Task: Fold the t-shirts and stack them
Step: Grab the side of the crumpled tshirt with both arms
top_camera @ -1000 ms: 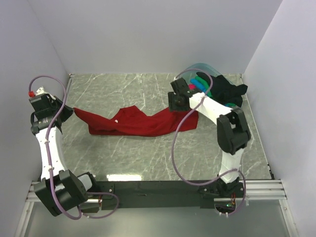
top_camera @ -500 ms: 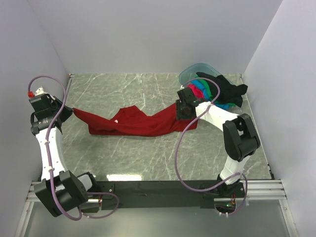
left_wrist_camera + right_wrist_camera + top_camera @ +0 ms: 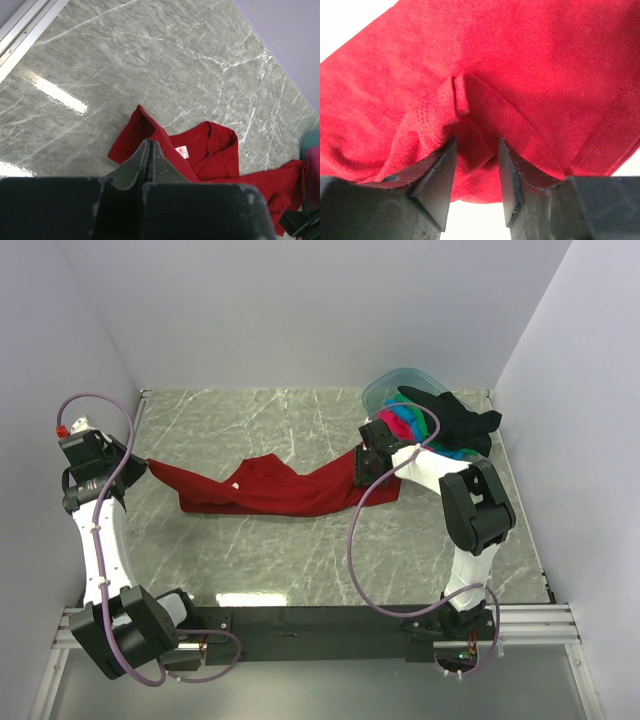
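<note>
Top external: we've got the dark red shirt [image 3: 280, 485] lying as a long strip on the table [image 3: 250, 420], with its long axis running left to right between our arms. The left gripper [image 3: 135, 465] is at its left tip. The right gripper [image 3: 368, 465] is at its right end, just in front of the tub [image 3: 395, 383] holding the other shirts [image 3: 455, 420].

Left wrist: the fingers are pressed together on a corner of red cloth, and the rest trails away from us.

Right wrist: the jaws are apart with a ridge of red fabric between them, not pinched yet. We reckon the right arm can clamp right where it is.
</note>
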`<action>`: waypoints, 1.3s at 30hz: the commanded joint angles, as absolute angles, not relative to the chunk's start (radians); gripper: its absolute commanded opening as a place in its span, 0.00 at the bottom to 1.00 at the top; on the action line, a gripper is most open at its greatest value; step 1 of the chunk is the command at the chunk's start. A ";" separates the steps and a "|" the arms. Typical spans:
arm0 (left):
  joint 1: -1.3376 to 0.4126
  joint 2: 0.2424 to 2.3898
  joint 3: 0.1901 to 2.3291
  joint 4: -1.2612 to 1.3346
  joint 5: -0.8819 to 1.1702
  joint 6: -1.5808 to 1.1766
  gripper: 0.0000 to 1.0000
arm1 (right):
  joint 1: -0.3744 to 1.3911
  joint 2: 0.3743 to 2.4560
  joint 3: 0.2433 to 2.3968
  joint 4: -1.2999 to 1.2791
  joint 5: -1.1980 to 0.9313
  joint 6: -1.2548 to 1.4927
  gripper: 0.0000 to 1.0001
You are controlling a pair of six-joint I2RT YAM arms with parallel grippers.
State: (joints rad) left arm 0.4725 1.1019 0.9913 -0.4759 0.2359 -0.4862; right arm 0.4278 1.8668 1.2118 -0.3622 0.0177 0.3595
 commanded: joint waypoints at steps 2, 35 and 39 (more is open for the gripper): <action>0.476 1.077 1.020 -0.451 0.218 -0.468 0.01 | 0.422 1.864 1.212 -0.321 0.003 0.370 0.34; 0.376 0.746 1.086 -0.423 0.258 -0.483 0.01 | 0.419 0.733 1.187 -0.555 0.086 0.282 0.00; 0.376 0.709 1.190 -0.492 0.285 -0.514 0.01 | 0.419 0.683 1.293 -0.606 0.101 0.259 0.00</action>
